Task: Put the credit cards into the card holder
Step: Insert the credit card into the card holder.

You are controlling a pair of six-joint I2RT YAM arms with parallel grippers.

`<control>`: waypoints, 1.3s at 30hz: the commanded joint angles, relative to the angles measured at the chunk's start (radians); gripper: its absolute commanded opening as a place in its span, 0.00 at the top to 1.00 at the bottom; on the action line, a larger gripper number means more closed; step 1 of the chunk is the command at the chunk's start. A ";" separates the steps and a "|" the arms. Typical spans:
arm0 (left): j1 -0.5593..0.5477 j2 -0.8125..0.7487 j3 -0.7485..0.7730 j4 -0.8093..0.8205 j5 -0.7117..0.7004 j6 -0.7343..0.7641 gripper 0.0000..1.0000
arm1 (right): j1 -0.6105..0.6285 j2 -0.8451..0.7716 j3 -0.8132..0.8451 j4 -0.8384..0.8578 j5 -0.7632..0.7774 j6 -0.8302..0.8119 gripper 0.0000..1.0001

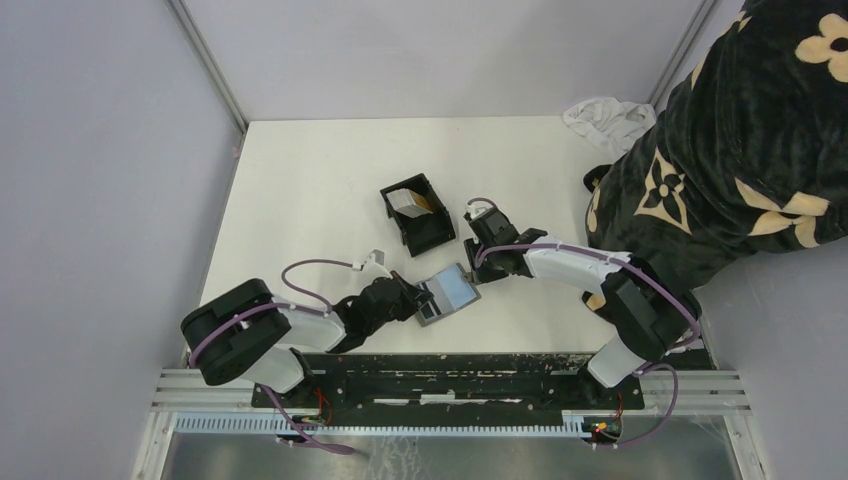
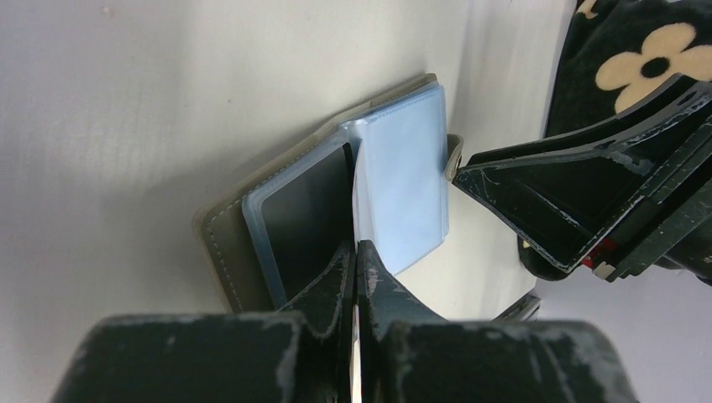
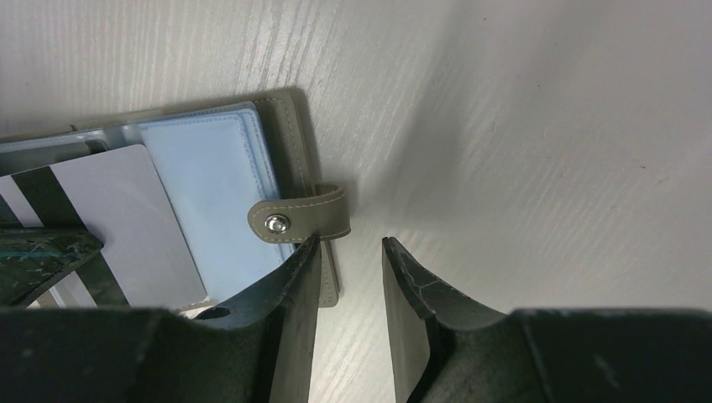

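An olive-grey wallet-style card holder [image 1: 455, 290] with pale blue plastic sleeves lies open on the white table. My left gripper [image 1: 420, 298] is shut on a white card [image 3: 126, 210] with a black stripe, whose far end lies over the sleeves. In the left wrist view the card [image 2: 358, 193] stands edge-on between a dark sleeve and a blue sleeve [image 2: 403, 176]. My right gripper [image 3: 348, 248] is open at the holder's far edge, one finger on its snap strap [image 3: 302, 220]. A black box [image 1: 420, 238] behind holds a whitish card [image 1: 403, 203] and a tan-gold card [image 1: 426, 205].
A big black plush thing with tan flowers [image 1: 740, 150] leans over the table's right edge. A white cloth [image 1: 605, 115] lies at the back right corner. Grey walls close the left and back. A metal rail [image 1: 450, 385] runs along the near edge.
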 commanded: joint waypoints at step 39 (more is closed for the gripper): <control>-0.119 0.203 -0.048 0.201 -0.277 -0.170 0.97 | -0.003 0.084 0.028 0.016 -0.026 0.007 0.65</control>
